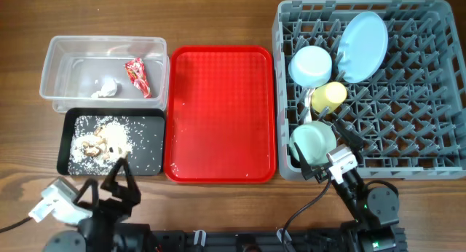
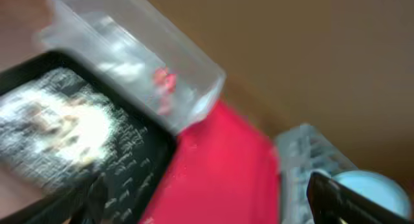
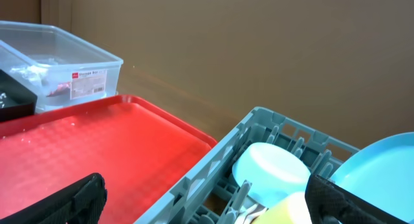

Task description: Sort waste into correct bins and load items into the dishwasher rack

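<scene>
The clear tub (image 1: 54, 63) holds the red wrapper (image 1: 137, 76) and the tissue wad (image 1: 105, 89). The black tray (image 1: 65, 146) holds the rice scraps (image 1: 102, 141). The grey rack (image 1: 437, 106) holds the light blue plate (image 1: 364, 44), pale blue-white bowl (image 1: 312, 65), yellow cup (image 1: 329, 95) and green bowl (image 1: 309, 135). A white utensil (image 1: 309, 100) lies beside the cup. My left gripper (image 1: 120, 175) is open and empty at the black tray's front edge. My right gripper (image 1: 322, 151) is open and empty over the green bowl. The left wrist view is blurred.
The red serving tray (image 1: 218, 113) lies between the bins and the rack, with only a few stray grains on it. It also shows in the right wrist view (image 3: 97, 146) next to the rack's wall (image 3: 213, 166). Bare wooden table lies along the front edge.
</scene>
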Robot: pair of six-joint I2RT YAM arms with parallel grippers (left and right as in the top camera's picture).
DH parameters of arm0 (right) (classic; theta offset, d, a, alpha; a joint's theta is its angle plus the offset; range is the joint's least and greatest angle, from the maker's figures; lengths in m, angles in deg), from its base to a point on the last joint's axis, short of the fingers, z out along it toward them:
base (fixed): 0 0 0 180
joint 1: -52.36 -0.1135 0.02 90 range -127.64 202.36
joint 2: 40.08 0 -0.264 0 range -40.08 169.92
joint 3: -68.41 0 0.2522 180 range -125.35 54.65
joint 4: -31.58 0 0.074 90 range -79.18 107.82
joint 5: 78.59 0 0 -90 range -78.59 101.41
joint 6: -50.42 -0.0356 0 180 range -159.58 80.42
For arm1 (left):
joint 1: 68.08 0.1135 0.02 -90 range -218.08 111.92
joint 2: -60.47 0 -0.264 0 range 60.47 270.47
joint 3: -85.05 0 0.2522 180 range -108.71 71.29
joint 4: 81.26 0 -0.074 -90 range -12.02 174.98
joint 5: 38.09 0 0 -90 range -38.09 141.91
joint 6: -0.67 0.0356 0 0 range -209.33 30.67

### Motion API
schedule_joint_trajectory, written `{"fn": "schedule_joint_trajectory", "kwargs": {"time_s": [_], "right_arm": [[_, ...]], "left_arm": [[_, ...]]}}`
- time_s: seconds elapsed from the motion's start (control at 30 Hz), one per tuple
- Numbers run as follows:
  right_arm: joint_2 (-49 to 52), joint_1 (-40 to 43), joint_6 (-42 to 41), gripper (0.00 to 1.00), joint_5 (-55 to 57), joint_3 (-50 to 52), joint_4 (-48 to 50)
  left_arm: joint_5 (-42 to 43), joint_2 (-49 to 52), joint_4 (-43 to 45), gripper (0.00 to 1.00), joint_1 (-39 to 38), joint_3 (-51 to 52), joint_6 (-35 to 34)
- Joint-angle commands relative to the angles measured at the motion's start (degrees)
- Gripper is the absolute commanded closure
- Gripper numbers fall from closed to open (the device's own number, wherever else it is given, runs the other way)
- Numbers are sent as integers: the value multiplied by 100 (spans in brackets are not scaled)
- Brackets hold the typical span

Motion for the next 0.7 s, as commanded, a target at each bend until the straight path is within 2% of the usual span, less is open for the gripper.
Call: {"fn": "schedule_joint_trajectory", "kwargs": {"time_s": [0.0, 0.1, 0.23, 0.33, 0.4, 0.67], "right_arm": [[-63, 0, 70, 0, -55, 7, 15], [-63, 0, 70, 0, -57, 7, 15], [-63, 0, 70, 0, -55, 7, 15], [-63, 0, 68, 0, -55, 7, 15], [-63, 0, 70, 0, -57, 7, 15], [-63, 0, 68, 0, -55, 7, 15]], "left_arm": [[468, -579, 1239, 0, 175, 822, 42], [844, -627, 2428, 0, 409, 1368, 42], [1515, -632, 4688, 0, 634, 2470, 42], [1668, -632, 6214, 0, 645, 3399, 42], [1683, -638, 6592, 0, 645, 3823, 42], [1508, -640, 6564, 0, 645, 4623, 66]]}}
